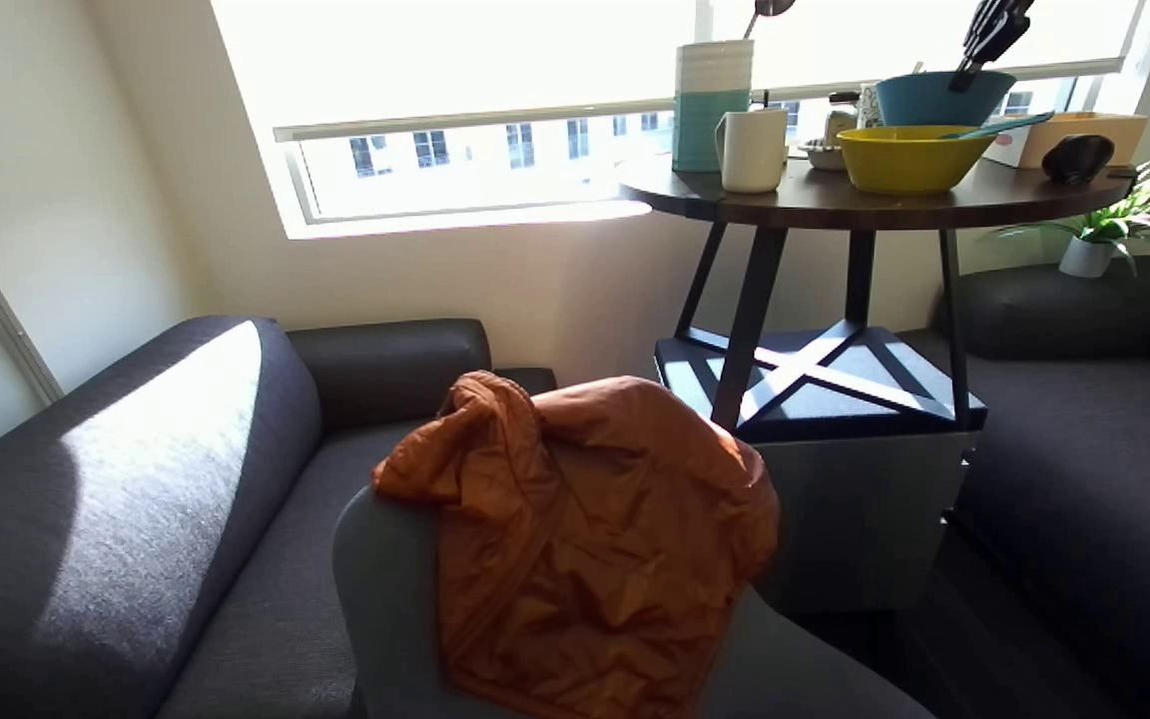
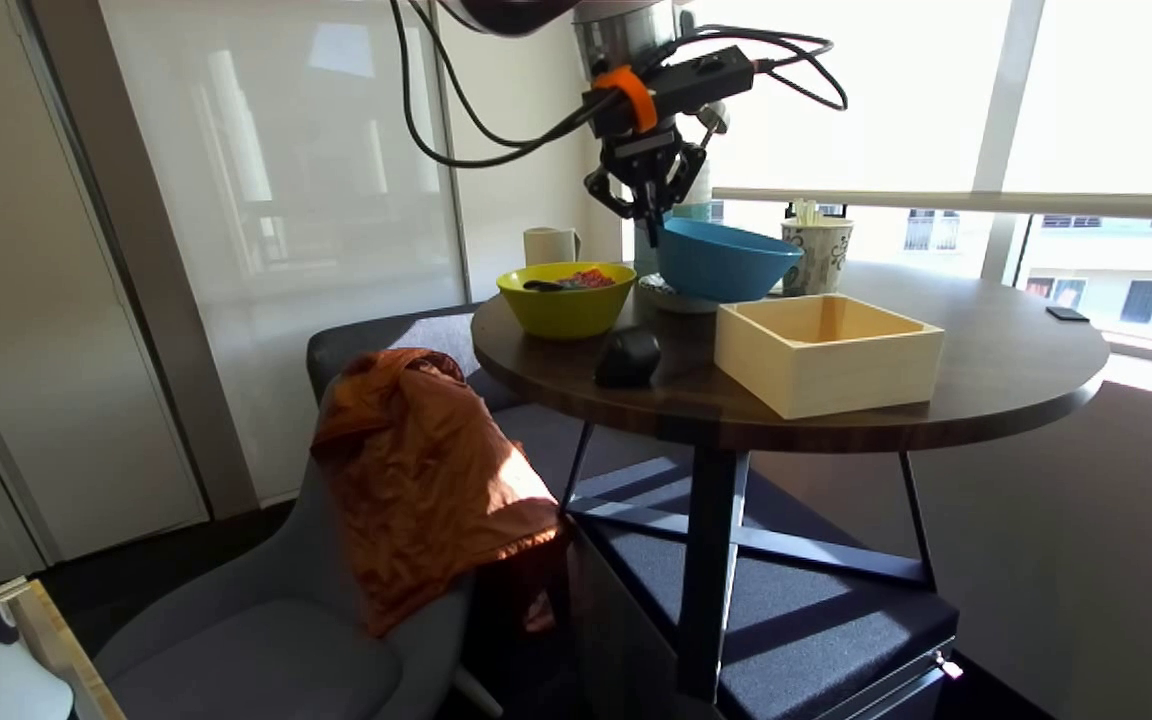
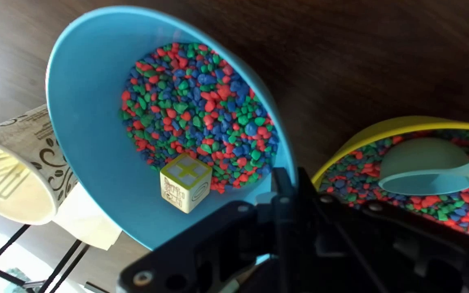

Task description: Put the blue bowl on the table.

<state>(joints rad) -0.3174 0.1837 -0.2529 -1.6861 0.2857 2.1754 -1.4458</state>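
Note:
The blue bowl (image 2: 731,265) is over the table (image 2: 1006,330) in both exterior views, tilted, and appears raised above the top. In an exterior view the bowl (image 1: 934,98) is partly hidden behind the yellow bowl (image 1: 909,165). My gripper (image 2: 653,225) is shut on its rim; it also shows in an exterior view (image 1: 964,80). In the wrist view the fingers (image 3: 293,183) pinch the rim of the blue bowl (image 3: 92,101), one inside and one outside. Colored pebbles (image 3: 202,110) and a small cube (image 3: 185,183) are in it. The bowl's underside is hidden.
The yellow bowl (image 2: 566,308) with pebbles and a scoop (image 3: 426,179) stands close by. A wooden box (image 2: 866,375), a black object (image 2: 628,357), a paper cup (image 2: 818,258), a mug (image 2: 548,246) and a small dish (image 2: 671,296) are on the table.

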